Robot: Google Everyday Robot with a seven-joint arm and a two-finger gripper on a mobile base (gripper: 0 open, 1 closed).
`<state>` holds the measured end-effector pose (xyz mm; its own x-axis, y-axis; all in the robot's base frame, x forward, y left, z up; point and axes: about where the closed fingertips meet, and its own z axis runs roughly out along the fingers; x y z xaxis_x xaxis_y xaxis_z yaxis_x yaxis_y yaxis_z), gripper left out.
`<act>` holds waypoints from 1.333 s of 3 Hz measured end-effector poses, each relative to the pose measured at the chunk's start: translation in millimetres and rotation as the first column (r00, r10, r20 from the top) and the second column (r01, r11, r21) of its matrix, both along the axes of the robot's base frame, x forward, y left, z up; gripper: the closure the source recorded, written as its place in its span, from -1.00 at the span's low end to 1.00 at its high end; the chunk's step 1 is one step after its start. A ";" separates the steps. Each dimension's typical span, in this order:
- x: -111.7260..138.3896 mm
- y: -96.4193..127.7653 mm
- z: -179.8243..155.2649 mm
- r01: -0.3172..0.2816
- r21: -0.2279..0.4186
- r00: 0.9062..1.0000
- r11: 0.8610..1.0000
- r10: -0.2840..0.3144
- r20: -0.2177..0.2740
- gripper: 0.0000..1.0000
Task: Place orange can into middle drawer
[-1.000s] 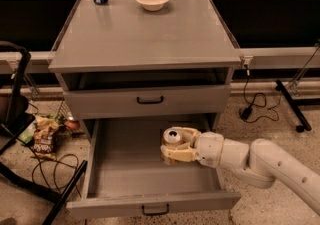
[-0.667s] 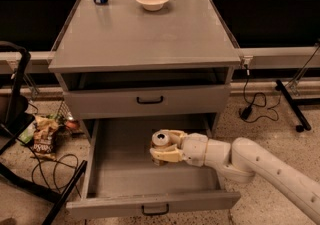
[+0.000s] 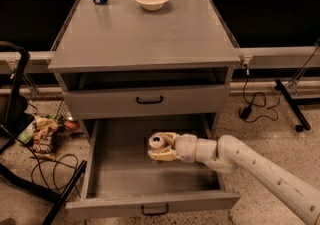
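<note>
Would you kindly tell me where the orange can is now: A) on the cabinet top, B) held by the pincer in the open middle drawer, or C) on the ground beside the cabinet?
B: the pincer is closed around the orange can within the pulled-out middle drawer.

I was driving in what looked like a lab: speckled hard floor (image 3: 270,134), loose cables (image 3: 252,100), a grey metal cabinet (image 3: 145,39), my end effector (image 3: 153,148) gripping the orange can (image 3: 156,142) in the open middle drawer (image 3: 150,203)
</note>
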<state>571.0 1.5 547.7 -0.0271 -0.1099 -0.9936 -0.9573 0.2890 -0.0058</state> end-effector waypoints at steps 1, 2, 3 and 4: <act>8.8 -8.2 -22.3 -0.011 -0.036 1.000 0.999 0.012 0.007 1.00; 6.2 -14.9 -47.6 -0.018 -0.072 1.000 0.997 0.017 -0.009 1.00; -1.4 -20.0 -77.8 -0.017 -0.093 0.999 0.996 0.012 -0.049 1.00; -1.5 -20.1 -78.1 -0.017 -0.093 0.999 0.995 0.012 -0.050 1.00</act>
<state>569.4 -18.6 469.6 -0.0734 -0.2031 -0.9764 -0.9613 0.2753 0.0150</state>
